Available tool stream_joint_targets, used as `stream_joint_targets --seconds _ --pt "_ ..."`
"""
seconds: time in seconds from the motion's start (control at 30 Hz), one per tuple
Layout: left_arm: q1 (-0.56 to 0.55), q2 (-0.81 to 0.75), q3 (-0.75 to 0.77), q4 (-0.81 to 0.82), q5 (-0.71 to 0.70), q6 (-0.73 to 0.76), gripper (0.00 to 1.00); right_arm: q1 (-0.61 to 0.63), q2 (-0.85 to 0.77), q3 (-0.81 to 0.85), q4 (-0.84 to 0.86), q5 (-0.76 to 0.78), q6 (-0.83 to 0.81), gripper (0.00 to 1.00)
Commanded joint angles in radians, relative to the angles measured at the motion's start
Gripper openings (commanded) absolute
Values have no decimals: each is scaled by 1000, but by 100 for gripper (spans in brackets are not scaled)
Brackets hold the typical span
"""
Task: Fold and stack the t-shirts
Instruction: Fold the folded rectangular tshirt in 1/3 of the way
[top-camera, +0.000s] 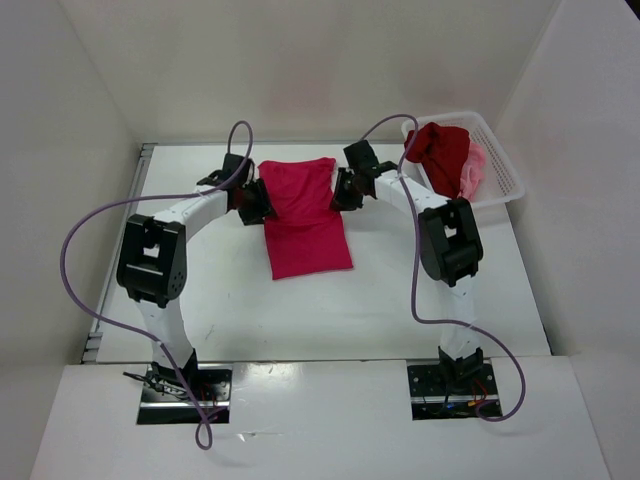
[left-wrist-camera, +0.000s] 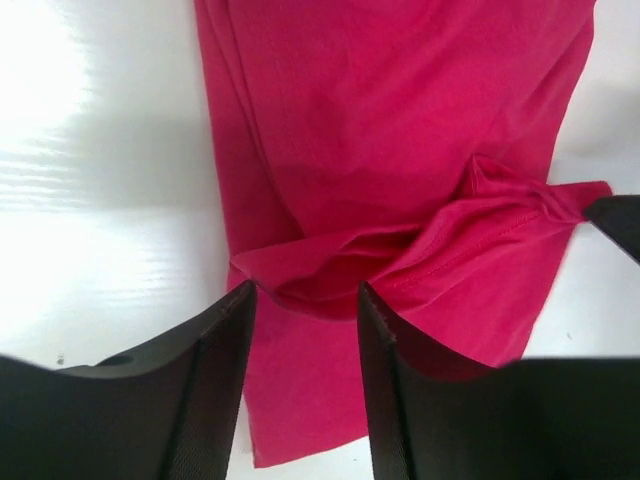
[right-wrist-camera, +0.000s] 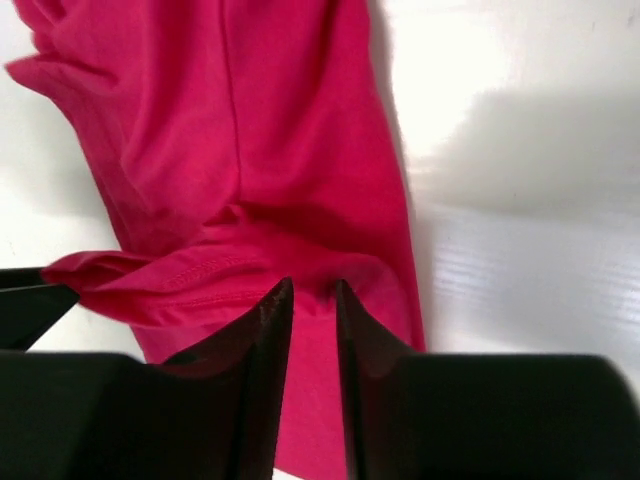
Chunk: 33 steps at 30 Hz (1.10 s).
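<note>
White table (top-camera: 200, 300): crimson shirt (top-camera: 305, 225) mid-table, partly folded. Left tool (left-wrist-camera: 306, 290) half open, right tool (right-wrist-camera: 314, 285) barely parted, neither gripping cloth. Lift both straight up, clear of the fold, without dragging it.

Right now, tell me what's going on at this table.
The left arm and right arm flank the crimson-pink t-shirt, lying partly folded on the table. Both sets of jaws stand apart at its edges, gripping nothing. The dark red t-shirt and light pink t-shirt sit in the white basket.
</note>
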Motion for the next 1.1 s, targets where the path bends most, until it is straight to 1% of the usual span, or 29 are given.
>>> stream_joint_targets --seconds 0.0,0.07,0.1,0.13,0.17,0.23,0.27,0.3,0.33,0.37,0.43,0.53,0.57,0.67,0.8,0.87,1.0,1.07 --pt "20 -33 49 45 -29 24 54 -13 1 90 25 0 -28 31" --pt "30 -104 49 54 -18 14 54 -13 -45 90 13 20 -28 33" --pt "30 -128 34 63 -3 5 52 -13 -69 75 13 20 -37 33" --pt "30 -151 16 73 41 -5 49 -13 -97 55 30 20 -37 33" --pt "30 -186 -27 73 58 -15 47 -13 -152 -3 46 6 -37 33" --pt "5 -216 -84 100 103 -45 42 -13 -186 -54 80 -41 -16 21" --pt "-30 -245 -122 120 117 -62 37 -3 -186 -92 94 -84 -15 7" --pt "-51 -254 -195 138 127 -97 34 8 -186 -104 94 -106 -15 1" --pt "-71 -254 -223 161 141 -116 32 37 -186 -113 105 -126 -15 0" --pt "-113 -266 -253 175 151 -136 31 52 -177 -133 126 -156 -15 0" --pt "-148 -282 -343 238 160 -199 29 82 -145 -134 137 -157 -15 0" --pt "-186 -302 -385 238 160 -222 29 91 -71 -89 146 -201 -34 0" --pt "-187 -302 -414 250 160 -222 29 91 -47 -37 133 -201 -34 0" --pt "-187 -285 -438 251 169 -222 34 91 48 67 111 -221 -60 0" --pt "-187 -244 -469 251 169 -222 35 91 160 170 100 -243 -51 0" --pt "-187 -230 -500 251 157 -222 37 91 234 242 88 -243 -42 0" --pt "-187 -241 -521 185 129 -190 39 71 295 302 102 -261 4 0" --pt "-187 -277 -521 157 106 -180 42 62 305 337 93 -261 4 0"
